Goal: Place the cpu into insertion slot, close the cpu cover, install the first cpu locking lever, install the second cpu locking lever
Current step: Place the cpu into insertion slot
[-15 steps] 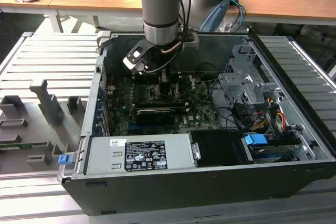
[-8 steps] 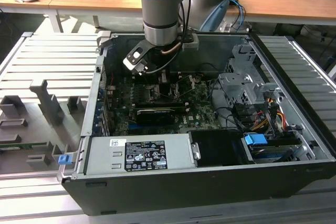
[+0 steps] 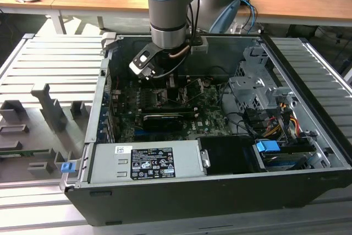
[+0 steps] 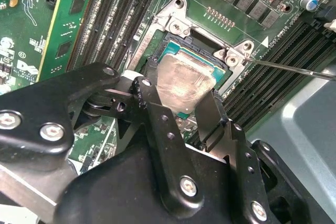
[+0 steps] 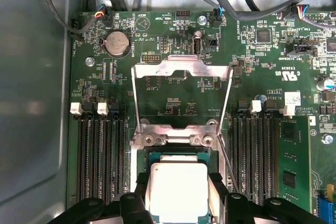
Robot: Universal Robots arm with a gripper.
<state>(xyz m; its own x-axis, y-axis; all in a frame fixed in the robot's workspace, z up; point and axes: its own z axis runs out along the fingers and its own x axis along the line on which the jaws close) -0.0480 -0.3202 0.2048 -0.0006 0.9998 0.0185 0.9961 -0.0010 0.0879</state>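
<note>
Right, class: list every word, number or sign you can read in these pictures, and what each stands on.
On the grey metal box, the white sticker: print and symbols, too small to read.
On the green circuit board: white lettering beside the parts, too small to read surely.
On the cpu, held in the gripper: no print to be seen.

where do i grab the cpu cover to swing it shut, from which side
Probably take the cpu cover by its free crossbar, far from its hinge at the insertion slot, pinched across the thin plate from above the board: it stands open, and the window leaves only rim bars.
</note>
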